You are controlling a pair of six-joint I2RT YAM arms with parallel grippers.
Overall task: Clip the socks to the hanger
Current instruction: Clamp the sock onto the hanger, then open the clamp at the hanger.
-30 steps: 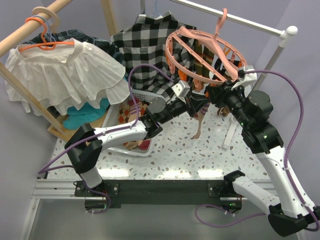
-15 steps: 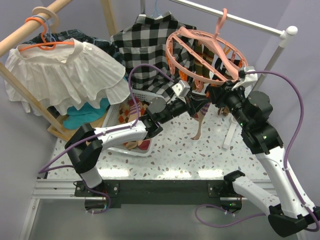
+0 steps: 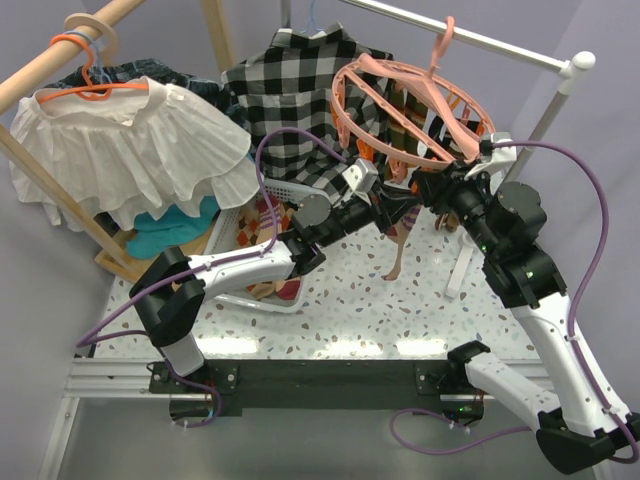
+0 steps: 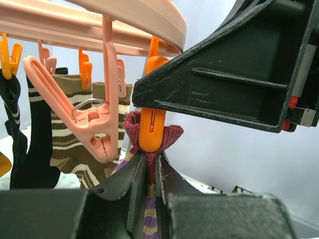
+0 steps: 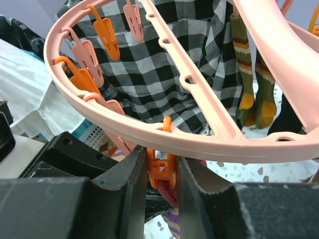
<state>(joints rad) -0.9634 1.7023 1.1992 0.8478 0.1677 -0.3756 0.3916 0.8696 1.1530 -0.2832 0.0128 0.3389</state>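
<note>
A robotics lab staged as a laundry corner: aluminium frame (image 3: 110, 377), terrazzo table (image 3: 400, 305), clothes rail (image 3: 500, 44) beyond the right gripper (image 3: 435, 192).

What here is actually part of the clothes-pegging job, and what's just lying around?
In the job: pink hanger, purple-striped sock in the left gripper, orange peg squeezed by the right gripper, olive socks already hung.
Just lying about: checked shirt, white skirt, white basket.

Bright even light; glare on table (image 3: 330, 338); wrist foregrounds blurred.
</note>
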